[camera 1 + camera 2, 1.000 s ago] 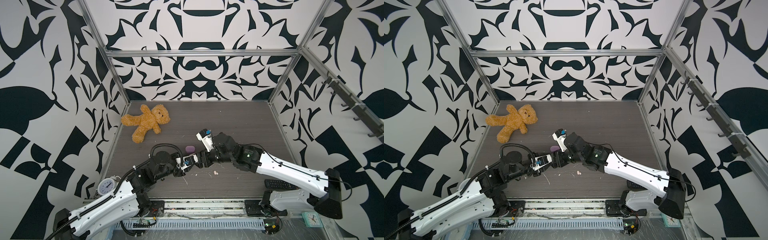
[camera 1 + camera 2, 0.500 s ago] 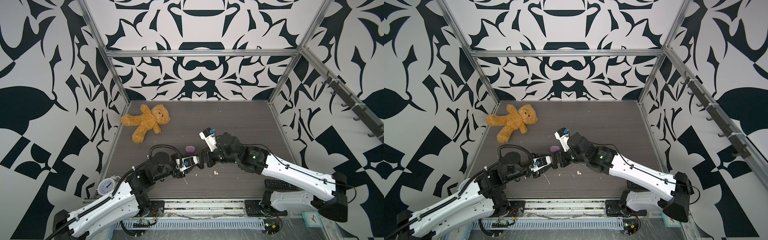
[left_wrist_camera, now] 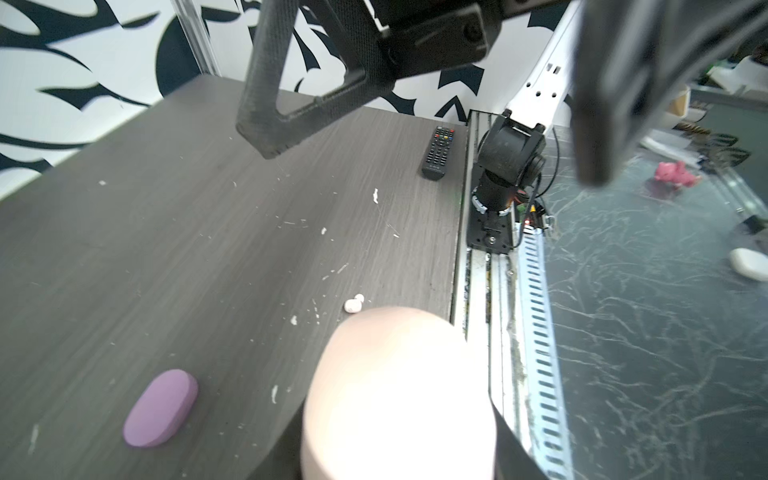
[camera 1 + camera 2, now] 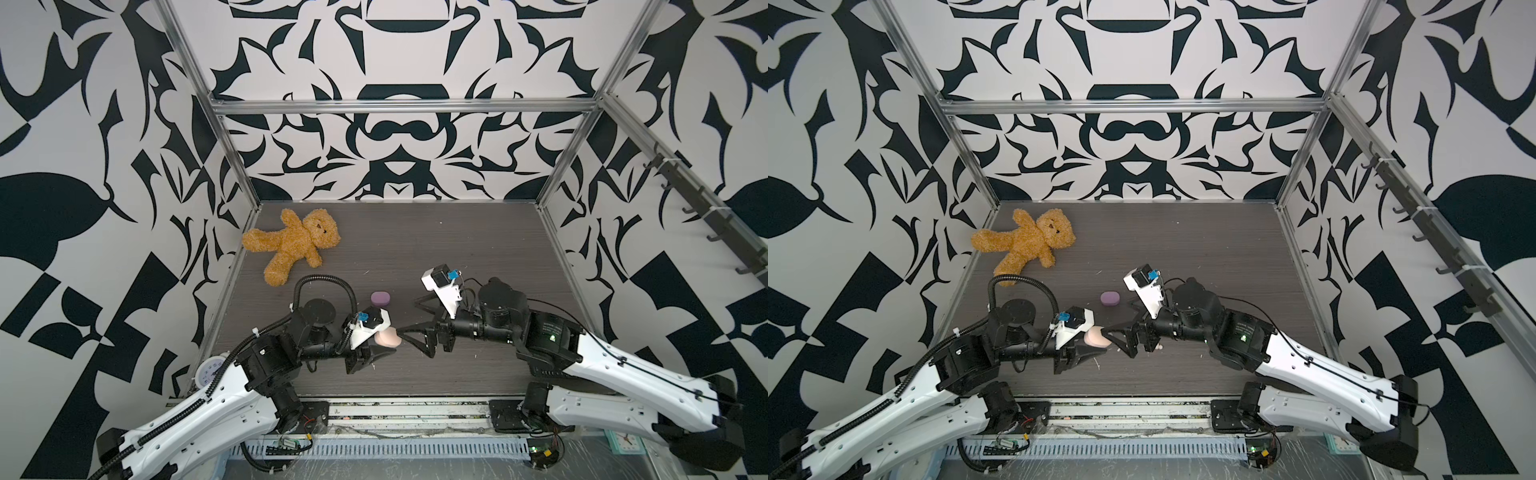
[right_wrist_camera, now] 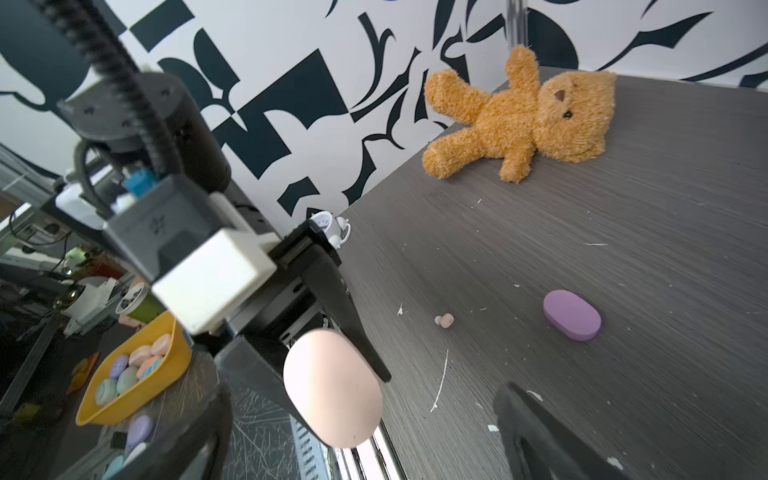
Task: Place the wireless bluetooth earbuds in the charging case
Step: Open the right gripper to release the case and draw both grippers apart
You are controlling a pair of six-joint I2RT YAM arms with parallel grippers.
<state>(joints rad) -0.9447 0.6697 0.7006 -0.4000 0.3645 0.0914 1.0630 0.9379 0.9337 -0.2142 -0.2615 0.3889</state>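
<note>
Near the front edge of the desk, about midway along it, a tiny pale peach plastic earbud lies loose on the dark wood grain, the only bud that shows. Close by, lifted clear of the surface, the peach oval plastic charging case is clamped in the left gripper. Its lid looks closed, though glare in the wrist views leaves that unsure. The right gripper faces the case with its jaws spread wide and nothing between them. Farther in sits a lilac oval case, and a tan plush teddy bear lies by the back left corner. The step in hand seems to be presenting the case. Next, the right gripper would need to lift the lid, or drop to the bud and pinch it finely, since it is small and rounded.
</note>
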